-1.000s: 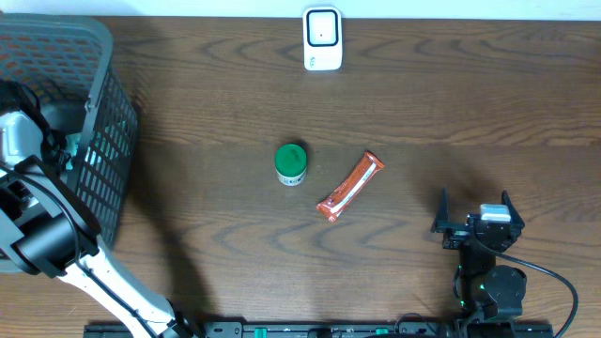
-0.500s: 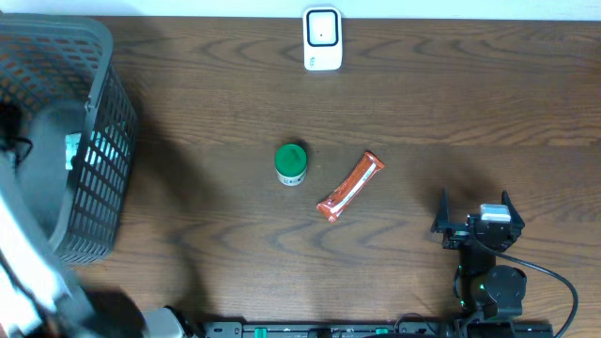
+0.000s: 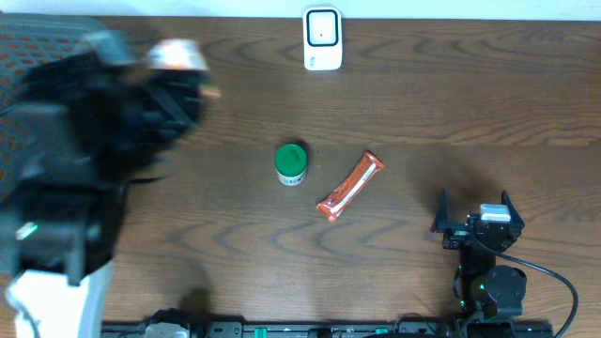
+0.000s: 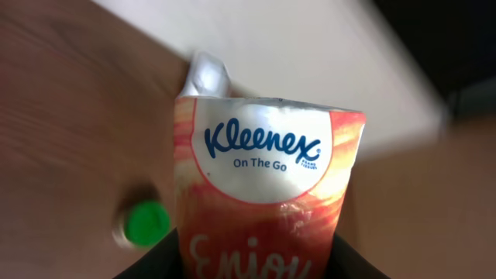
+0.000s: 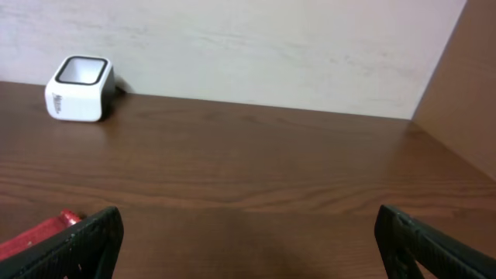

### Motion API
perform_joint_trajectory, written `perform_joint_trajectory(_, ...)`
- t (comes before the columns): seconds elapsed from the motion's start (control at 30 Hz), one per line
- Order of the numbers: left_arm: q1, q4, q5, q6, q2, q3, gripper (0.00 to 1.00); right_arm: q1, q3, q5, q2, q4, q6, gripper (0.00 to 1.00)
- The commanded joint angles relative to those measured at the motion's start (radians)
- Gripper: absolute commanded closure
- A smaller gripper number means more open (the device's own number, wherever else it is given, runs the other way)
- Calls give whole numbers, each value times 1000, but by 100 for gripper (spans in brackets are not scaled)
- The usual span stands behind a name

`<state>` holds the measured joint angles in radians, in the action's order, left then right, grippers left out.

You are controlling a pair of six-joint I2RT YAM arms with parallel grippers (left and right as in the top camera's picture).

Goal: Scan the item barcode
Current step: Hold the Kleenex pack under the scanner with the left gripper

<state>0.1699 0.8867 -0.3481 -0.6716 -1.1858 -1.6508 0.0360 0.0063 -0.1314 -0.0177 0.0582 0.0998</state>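
My left gripper (image 4: pixel 260 267) is shut on an orange and white Kleenex tissue pack (image 4: pixel 267 186), which fills the left wrist view and stands between the dark fingers. From overhead the left arm is a large blur over the table's left side, with the pack (image 3: pixel 177 56) at its tip, left of the white barcode scanner (image 3: pixel 321 38). No barcode shows on the pack's visible face. My right gripper (image 3: pixel 474 210) rests open at the front right with nothing between its fingers (image 5: pixel 93 236). The scanner (image 5: pixel 77 89) also shows far left in the right wrist view.
A green-capped jar (image 3: pixel 291 163) and an orange snack bar (image 3: pixel 351 186) lie mid-table; the green cap (image 4: pixel 147 222) shows beside the pack. The grey basket (image 3: pixel 28 52) at the left is mostly hidden by the arm. A wall runs behind the table.
The left arm has come up out of the basket and swung right toward the scanner side, carrying the tissue pack. The right arm has not moved.
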Motion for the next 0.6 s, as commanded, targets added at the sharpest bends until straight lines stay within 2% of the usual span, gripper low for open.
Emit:
perform_joint_trajectory(0.0,216,-2,54,211,-119,11,59,2,-1,-6,2,4,13,1)
perform_joint_trajectory(0.13,360,-8,54,349,-272,11,59,2,-1,-6,2,4,13,1)
perform_joint_trajectory(0.23,420,-21,54,428,-386,11,59,2,-1,-6,2,4,13,1)
perform_joint_trajectory(0.57,494,-35,54,762,-644,11,59,2,-1,-6,2,4,13,1)
